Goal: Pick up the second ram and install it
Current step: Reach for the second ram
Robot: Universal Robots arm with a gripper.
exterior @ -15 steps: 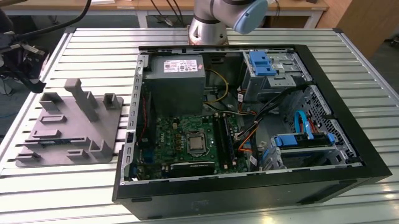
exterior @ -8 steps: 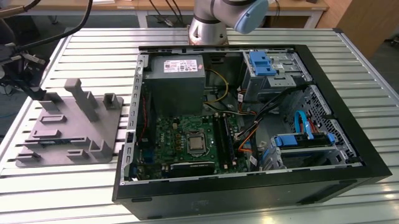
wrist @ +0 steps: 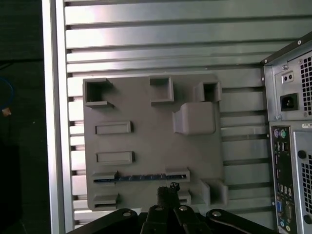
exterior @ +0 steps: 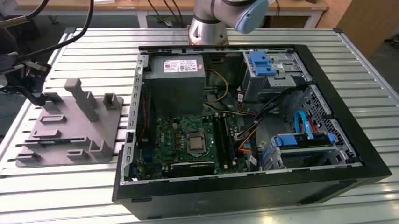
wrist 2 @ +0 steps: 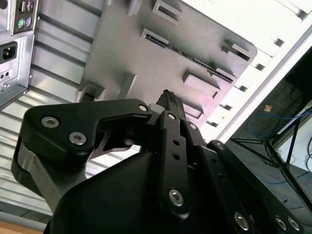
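Status on the pick, exterior view, left to right. At far left of frame the hand [exterior: 39, 99] hangs over the upper-left corner of the block [exterior: 74, 128]. It is clenched, with nothing between the tips that I can see. The block sits on the slatted worktop [exterior: 56, 186], left of centre, posts up.

The ram [wrist: 141, 178] is parked in the block, on edge between two small holders, at lower left of the exterior frame. In the first wrist view the hand's tips are near the stick but apart from it. My read: not picked yet.

The case [exterior: 249, 196] takes centre to right, lying flat with its side off. The board [exterior: 181, 140] is at lower centre, with the black slots [exterior: 223, 137] just right of the CPU socket [exterior: 196, 142]. Can't tell what is seated in them.

For a clean pick, my take:
- Release wide before descent.
- Set the jaws square to the stick's long axis.
- Land mid-length so it doesn't yaw.
- Clamp the flat faces and pull straight up out of the holders.
- Any tilt likely binds it in the block.
- It's a thin board, so squeeze lightly.

Writing: there's a white label [exterior: 181, 65] on the power supply and some print on the board. None of it is legible to me.
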